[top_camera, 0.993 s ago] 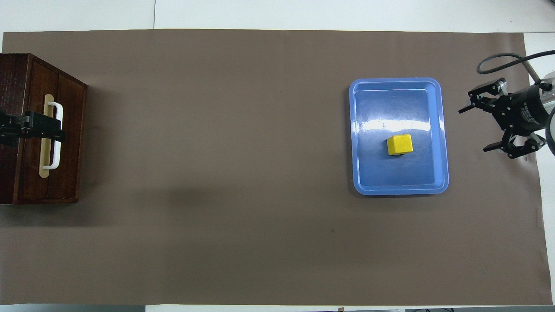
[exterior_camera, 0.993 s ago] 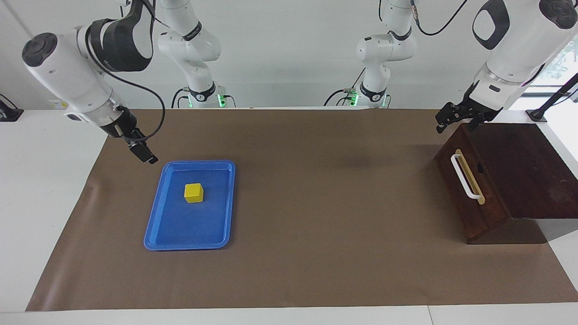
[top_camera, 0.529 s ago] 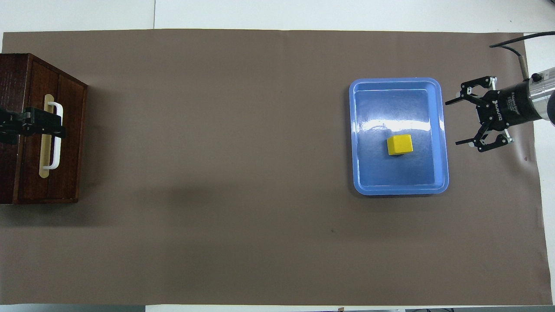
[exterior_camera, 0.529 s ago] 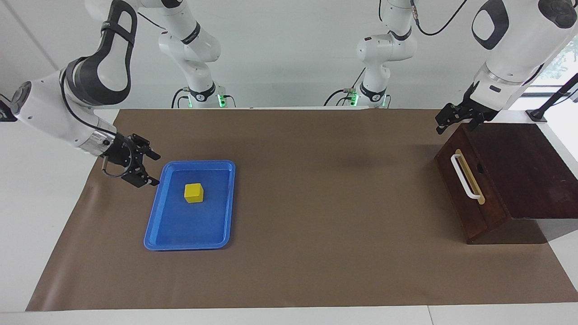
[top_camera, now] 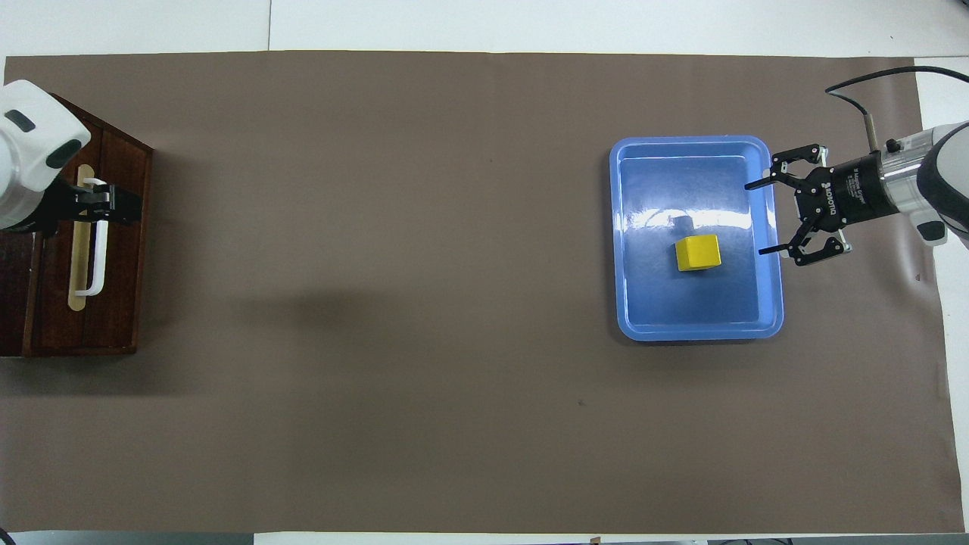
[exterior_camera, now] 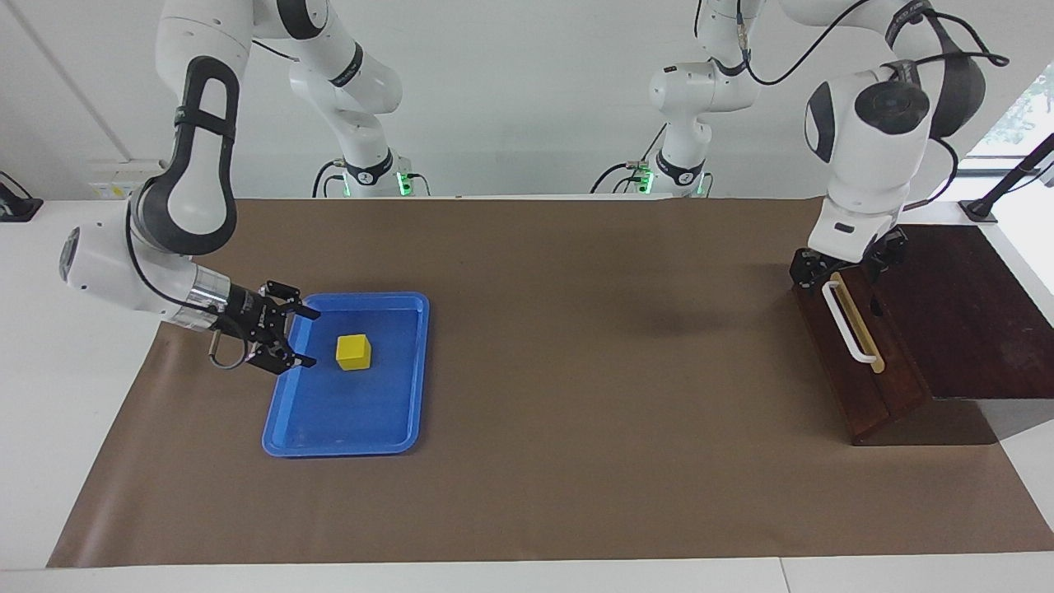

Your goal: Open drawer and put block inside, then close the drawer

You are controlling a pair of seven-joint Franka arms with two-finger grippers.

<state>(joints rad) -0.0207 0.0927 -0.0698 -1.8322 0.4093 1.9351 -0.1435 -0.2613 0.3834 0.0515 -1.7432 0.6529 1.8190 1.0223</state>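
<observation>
The yellow block (exterior_camera: 353, 352) (top_camera: 697, 252) lies in a blue tray (exterior_camera: 346, 450) (top_camera: 696, 333). My right gripper (exterior_camera: 311, 338) (top_camera: 753, 218) is open and points down at a slant. Its fingertips reach over the tray's rim at the right arm's end and point at the block, a short gap away. The drawer (exterior_camera: 833, 350) (top_camera: 121, 250) of the dark wooden box is shut, and its white handle (exterior_camera: 856, 333) (top_camera: 96, 265) faces the table's middle. My left gripper (exterior_camera: 840, 270) (top_camera: 113, 208) is open just over the handle. Whether it touches the handle I cannot tell.
A brown mat (exterior_camera: 576, 371) covers the table. The wooden box (exterior_camera: 972, 313) stands at the left arm's end, with its front angled toward the middle. A wide bare stretch of mat lies between the tray and the box.
The right gripper came down and turned, moving from beside the tray to over its rim toward the block. The left arm turned its wrist and lowered its gripper onto the handle's area.
</observation>
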